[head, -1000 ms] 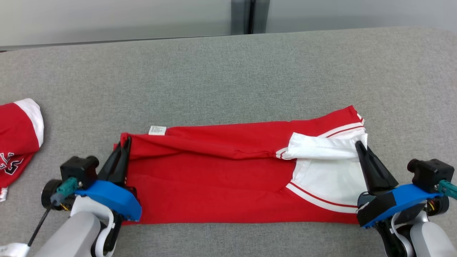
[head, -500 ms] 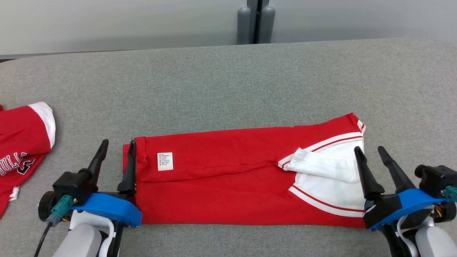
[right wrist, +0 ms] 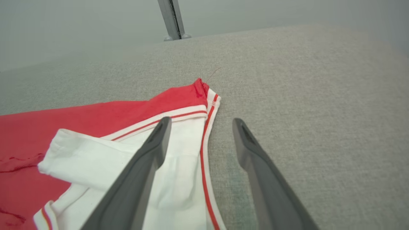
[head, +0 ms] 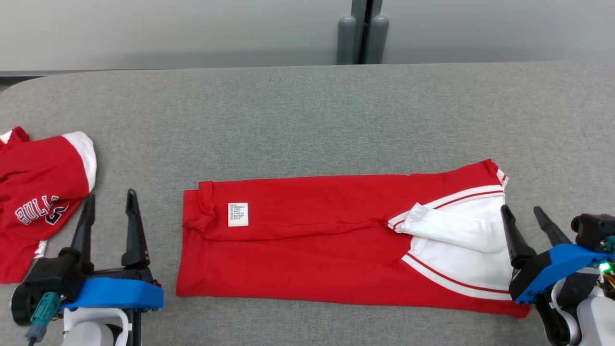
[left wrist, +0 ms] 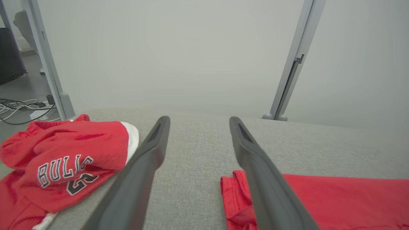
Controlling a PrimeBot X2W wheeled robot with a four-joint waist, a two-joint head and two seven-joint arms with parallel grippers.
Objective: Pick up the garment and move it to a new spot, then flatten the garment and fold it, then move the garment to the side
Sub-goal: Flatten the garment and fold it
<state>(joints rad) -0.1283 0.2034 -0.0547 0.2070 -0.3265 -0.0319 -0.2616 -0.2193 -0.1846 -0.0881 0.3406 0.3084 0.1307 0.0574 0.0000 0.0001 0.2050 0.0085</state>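
Garment (head: 307,240) first. Where was it?
— It lay folded into a long red band on the grey table (head: 307,110), between my two grippers. Its white panel with red stripes was at my right end.
— Any writing?
— One small white label (head: 238,214) near its left end, with print too small to read. On the other red garment (head: 43,192), crumpled well off to my left, dark letters edged in white read "BULL". The rest was lost in a fold.
— The count?
— Two red garments, one label, two grippers.
— And the grippers?
— My left gripper (head: 110,194) stood with its fingers spread wide and held nothing. It was between the two garments, near the folded one's left edge. My right gripper (head: 520,209) was spread wide too, and empty. One finger was over the white panel and the other over bare table. Whether that finger touched cloth, I couldn't tell.
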